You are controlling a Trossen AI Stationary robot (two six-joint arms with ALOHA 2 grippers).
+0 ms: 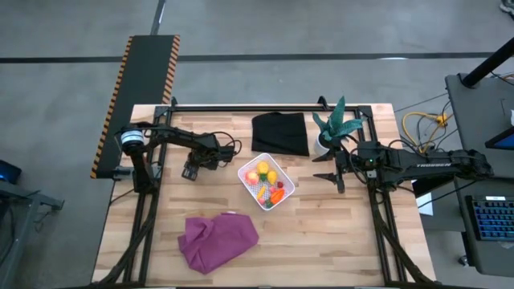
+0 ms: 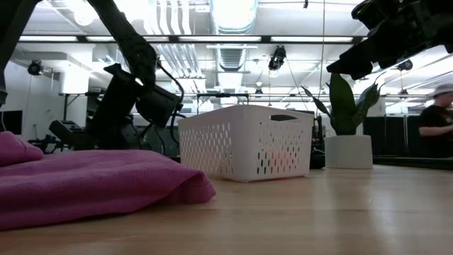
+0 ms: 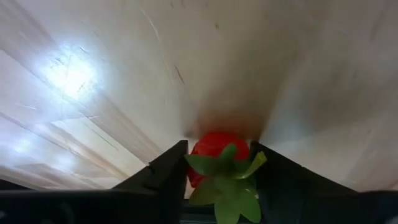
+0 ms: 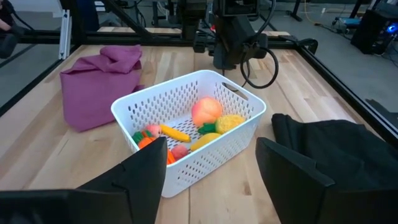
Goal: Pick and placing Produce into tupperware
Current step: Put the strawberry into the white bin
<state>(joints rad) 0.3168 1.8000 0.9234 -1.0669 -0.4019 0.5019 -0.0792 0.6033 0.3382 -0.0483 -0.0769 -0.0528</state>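
Observation:
The tupperware is a white perforated basket (image 1: 253, 162) at the table's middle, also seen in the low view (image 2: 241, 152) and the right wrist view (image 4: 180, 84). In it lie a peach ball (image 4: 206, 112), lemons (image 4: 230, 122), an orange carrot (image 4: 147, 142) and small pieces. My left gripper (image 1: 191, 170) points down at the table left of the basket, shut on a red toy strawberry (image 3: 214, 149) with green leaves. My right gripper (image 1: 333, 178) hangs open in the air right of the basket, fingers (image 4: 152, 165) wide apart. My left gripper pinches the strawberry between its two fingers (image 3: 171, 171), one on each side of the red body (image 3: 198, 154), coming from above and pointing down. The green leaves (image 3: 227, 183) face back toward the wrist. Whether the berry's tip still rests on the wood cannot be told.
A crumpled purple cloth (image 1: 217, 239) lies near the front edge. A black cloth (image 1: 281, 132) and a green plant in a white pot (image 1: 331, 132) stand at the far side. Bare wood lies between the left gripper and the basket. A person (image 2: 433, 117) stands in the room beyond.

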